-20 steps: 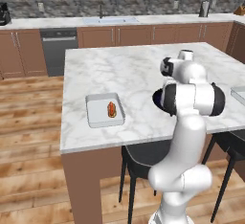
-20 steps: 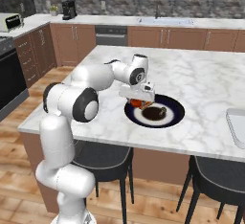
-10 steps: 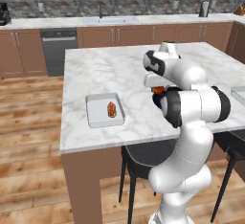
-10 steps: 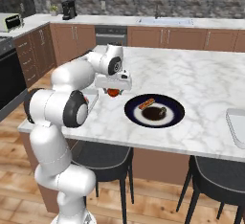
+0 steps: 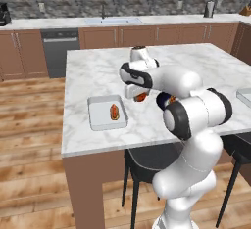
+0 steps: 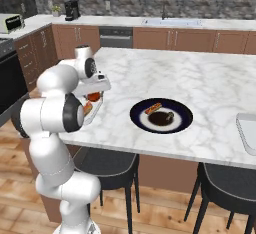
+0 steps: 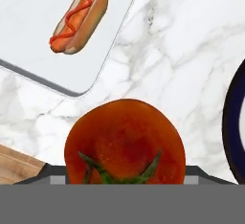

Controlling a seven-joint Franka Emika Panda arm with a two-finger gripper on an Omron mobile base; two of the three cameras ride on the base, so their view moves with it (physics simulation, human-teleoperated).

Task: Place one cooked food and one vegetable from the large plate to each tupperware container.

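Note:
My gripper (image 5: 139,95) is shut on a red tomato (image 5: 142,97) and hangs over the marble between the large plate (image 6: 137,114) and the left tupperware container (image 5: 100,120). In the hand view the tomato (image 7: 125,144) sits between the fingertips. A hot dog (image 7: 79,16) lies in that container (image 7: 28,27), and the plate's dark rim (image 7: 234,122) shows at the right edge. On the plate rest another hot dog (image 6: 152,108) and a dark lump of food (image 6: 161,119). A second tupperware container (image 6: 246,133) sits at the counter's right end.
The marble island's front edge (image 5: 117,142) runs close to the left container, with wooden floor below. Dark stools (image 6: 107,163) stand under the counter. The far half of the island is bare marble.
The arm has swung left from above the plate toward the left container, carrying the tomato with it. The plate and both containers stay where they were.

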